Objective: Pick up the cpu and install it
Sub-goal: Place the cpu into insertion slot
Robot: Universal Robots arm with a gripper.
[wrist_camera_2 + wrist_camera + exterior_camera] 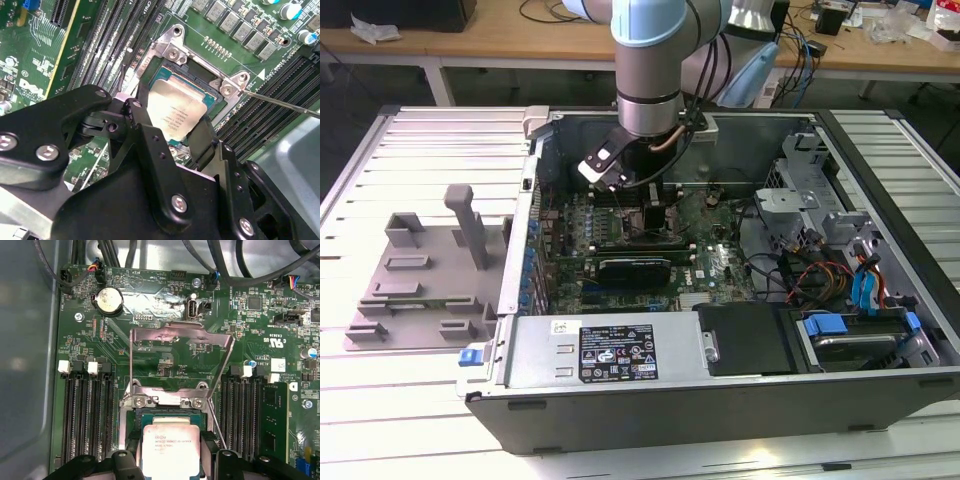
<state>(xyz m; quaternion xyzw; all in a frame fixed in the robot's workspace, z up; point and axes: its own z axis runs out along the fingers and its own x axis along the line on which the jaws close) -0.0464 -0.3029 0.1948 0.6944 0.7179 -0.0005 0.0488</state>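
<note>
The cpu [181,102] is a flat square chip with a silver-grey top, lying level in the open socket frame [172,47] on the green motherboard. My gripper [174,117] stands straight over it, one black finger [142,107] against each of two opposite edges, shut on the chip. The first wrist view shows the cpu [170,440] between the same fingers [132,452], just below the socket's hinge screws. Whether the chip rests fully on the socket or hangs slightly above it I cannot tell. In the exterior view the gripper [655,205] reaches down inside the computer case.
The socket's metal load plate [180,347] stands flipped open, its thin lever [217,425] beside it. Memory slots [85,415] flank the socket. A black card [635,265], cables [810,275] and case walls [535,190] crowd the arm. A grey fixture [420,280] sits outside the case.
</note>
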